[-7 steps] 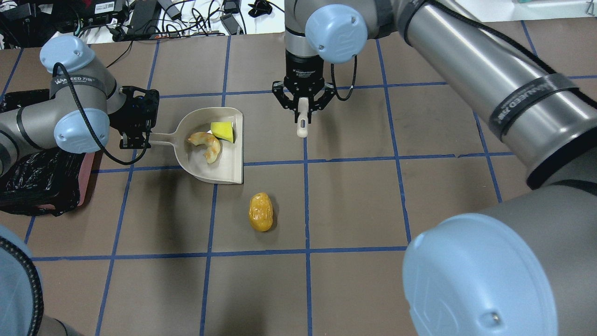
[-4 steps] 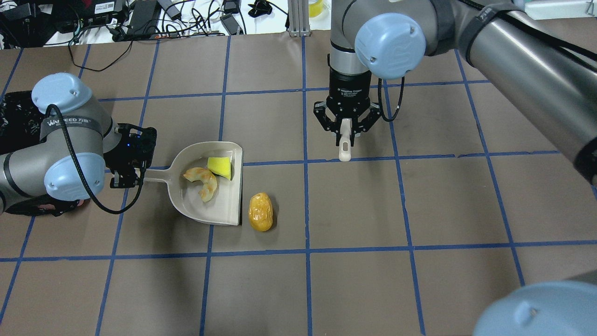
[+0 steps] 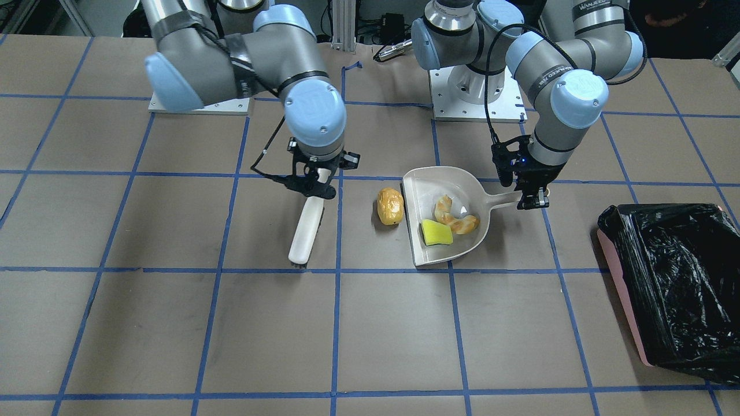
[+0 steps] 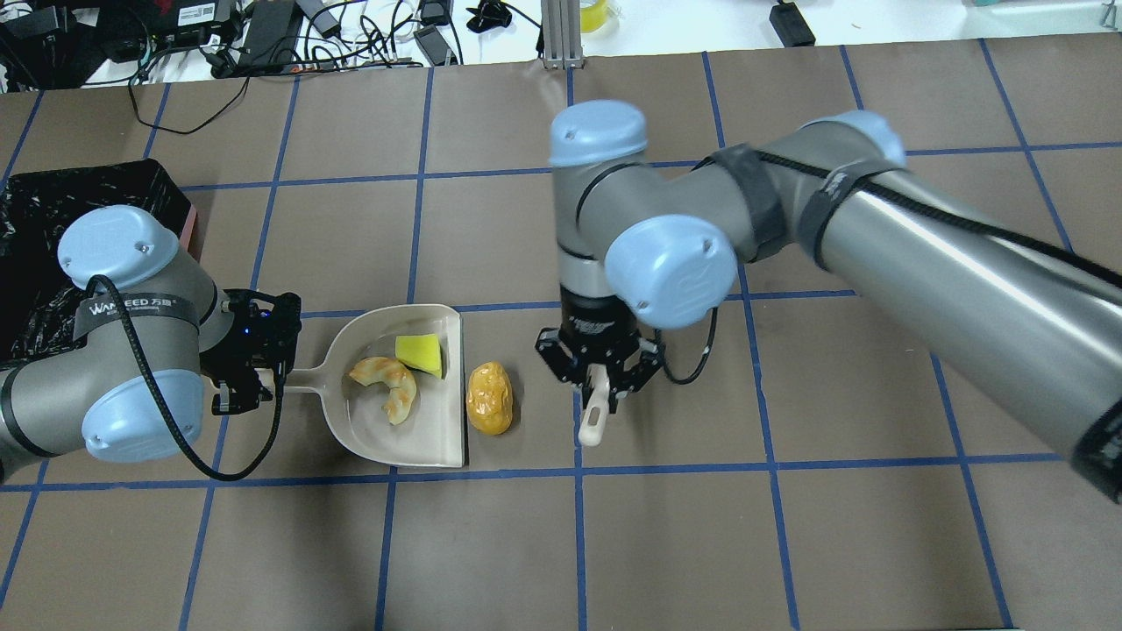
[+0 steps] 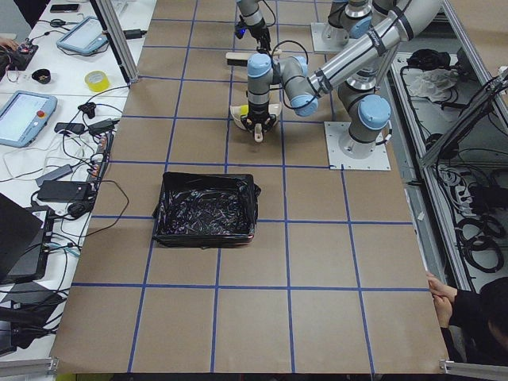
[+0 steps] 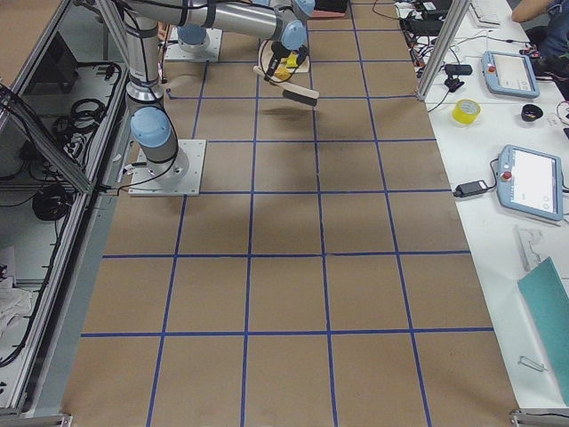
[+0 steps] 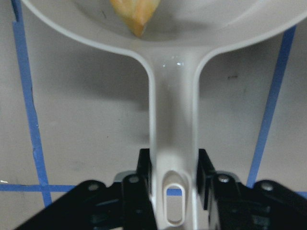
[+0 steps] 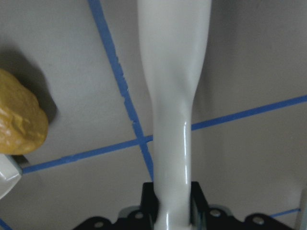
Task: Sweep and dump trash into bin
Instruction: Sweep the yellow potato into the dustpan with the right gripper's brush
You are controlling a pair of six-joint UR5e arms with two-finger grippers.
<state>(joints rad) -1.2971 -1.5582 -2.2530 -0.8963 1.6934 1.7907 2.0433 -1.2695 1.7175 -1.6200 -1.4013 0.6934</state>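
1. Left gripper (image 4: 248,393): we found it clamped on the end of the dustpan (image 4: 421,429) handle, 1 finger on each side of the handle, as the left wrist view confirmed. The dustpan lay flat on the table (image 4: 666,543) with its open edge facing the right arm.

2. Right gripper (image 4: 599,390): we found it closed around the handle of the brush (image 3: 305,231), pointing down. The brush extended away from the robot, with its bristles at the far end. We could not tell whether the bristles touched the table.

3. Trash, 3 pieces:
- Pastry (image 4: 390,386): inside the dustpan, near the middle of its floor, close to the handle's root and near the left gripper.
- Wedge (image 4: 419,352): inside the dustpan, against the open edge at the corner farther from the robot, just beside the pastry.
- Lump (image 4: 489,399): on the table, outside the dustpan, just beside its open edge. It lay between the dustpan and the right gripper, near that gripper but apart from it. We could not tell whether it touched the edge.

4. Bin (image 3: 621,294): it stood on the table on the left arm's side, well apart from the dustpan and from all 3 pieces.
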